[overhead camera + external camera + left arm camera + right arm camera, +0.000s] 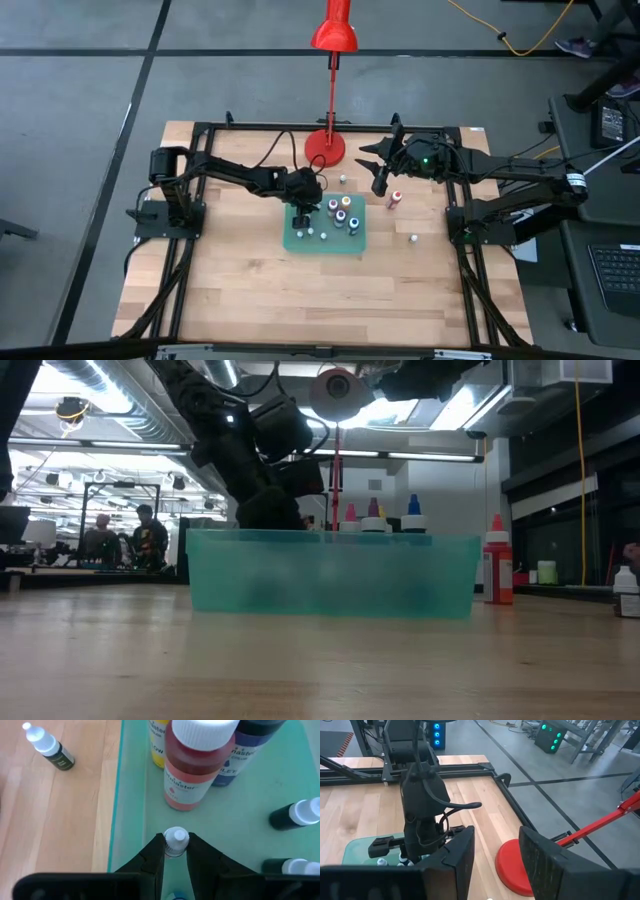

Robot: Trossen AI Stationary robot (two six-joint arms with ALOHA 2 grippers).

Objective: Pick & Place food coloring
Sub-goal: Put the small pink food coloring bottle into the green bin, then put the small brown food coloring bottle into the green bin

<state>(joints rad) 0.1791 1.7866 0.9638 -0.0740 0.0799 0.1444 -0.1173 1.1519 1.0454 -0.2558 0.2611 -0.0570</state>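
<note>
A green tray [298,243] sits mid-table and holds several food coloring bottles: red [192,765], yellow [157,742], blue [245,750] and two dark ones with white caps [295,815]. My left gripper [176,851] reaches down into the tray's far left part [303,207], shut on a tiny white-capped bottle [176,839]. Loose bottles stand on the wood: a red one [395,200] and a white-capped one [413,238]; another [49,747] stands beyond the tray's far edge. My right gripper [497,865] hangs open, raised by the lamp base [325,148], with nothing between its fingers. My left gripper pinches the tiny bottle between its two fingers [152,855], just under the white cap [176,836]. The fingers slant down from the table's left side. The bottle stands roughly upright over the tray floor; whether its bottom rests there is hidden by the fingers.
A tall red lamp [333,40] rises from its round base at the table's far middle. The tray's translucent wall [330,572] fills the low view, with the red bottle [497,572] to its right. Bare wood lies toward the near edge.
</note>
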